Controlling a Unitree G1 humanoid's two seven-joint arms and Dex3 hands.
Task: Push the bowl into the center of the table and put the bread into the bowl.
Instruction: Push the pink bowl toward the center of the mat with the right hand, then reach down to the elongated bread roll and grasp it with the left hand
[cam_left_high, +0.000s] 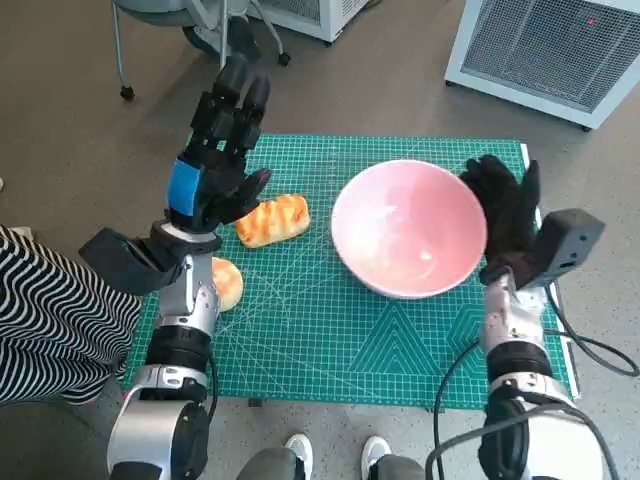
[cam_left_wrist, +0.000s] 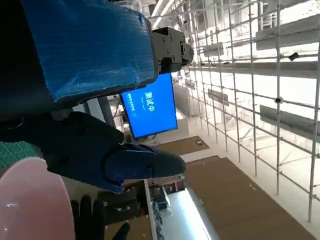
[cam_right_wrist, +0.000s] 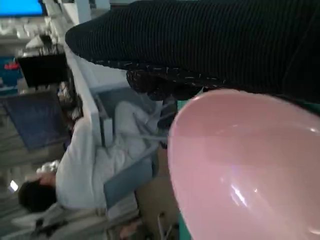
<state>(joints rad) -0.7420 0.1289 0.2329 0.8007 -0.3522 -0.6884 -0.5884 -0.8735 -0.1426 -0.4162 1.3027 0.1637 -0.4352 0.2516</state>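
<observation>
Blue-taped, my left hand (cam_left_high: 215, 165) hovers with fingers apart, empty, above the bread (cam_left_high: 272, 220) at nine o'clock on the worktop (cam_left_high: 330, 340). Pink bowl (cam_left_high: 409, 228) sits right of centre; my right hand (cam_left_high: 505, 205), fingers spread against its three o'clock rim, could tip it.

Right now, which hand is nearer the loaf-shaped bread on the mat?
Left. The left hand hovers open just beside the bread, at its far-left edge. The right hand is across the mat, against the pink bowl's right rim.
</observation>
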